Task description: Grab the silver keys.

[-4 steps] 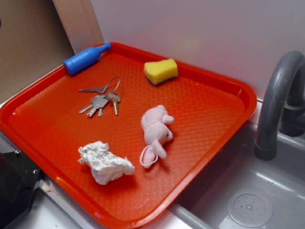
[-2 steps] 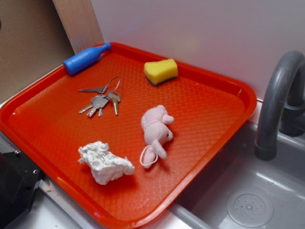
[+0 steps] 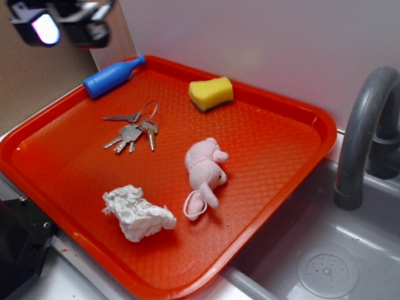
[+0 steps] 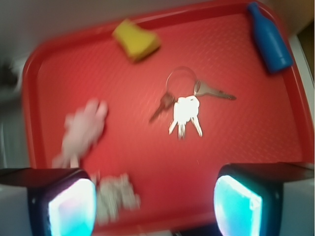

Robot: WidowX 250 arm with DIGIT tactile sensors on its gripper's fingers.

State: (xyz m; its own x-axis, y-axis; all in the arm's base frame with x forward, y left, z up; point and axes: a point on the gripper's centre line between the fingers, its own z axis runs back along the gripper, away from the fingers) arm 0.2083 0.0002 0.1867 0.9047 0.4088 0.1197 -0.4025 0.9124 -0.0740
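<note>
The silver keys (image 3: 132,129) lie flat on the red tray (image 3: 262,150), left of its middle, fanned out from a thin wire ring. The wrist view, which is blurred, shows the keys (image 4: 184,105) in the centre of the tray (image 4: 275,132). My gripper (image 3: 62,22) hangs high at the top left of the exterior view, well above the tray and apart from the keys. Seen from the wrist, the gripper (image 4: 155,209) is open, with its two glowing pads (image 4: 236,206) far apart and nothing between them.
A blue toy bottle (image 3: 111,76) lies at the tray's back-left rim. A yellow sponge (image 3: 211,92) sits at the back, a pink plush toy (image 3: 205,174) near the middle, and a crumpled white tissue (image 3: 137,214) in front. A grey sink (image 3: 325,262) and faucet (image 3: 369,125) stand to the right.
My gripper has come into the exterior view at the top left, where no gripper showed before. The keys and other things on the tray have not moved.
</note>
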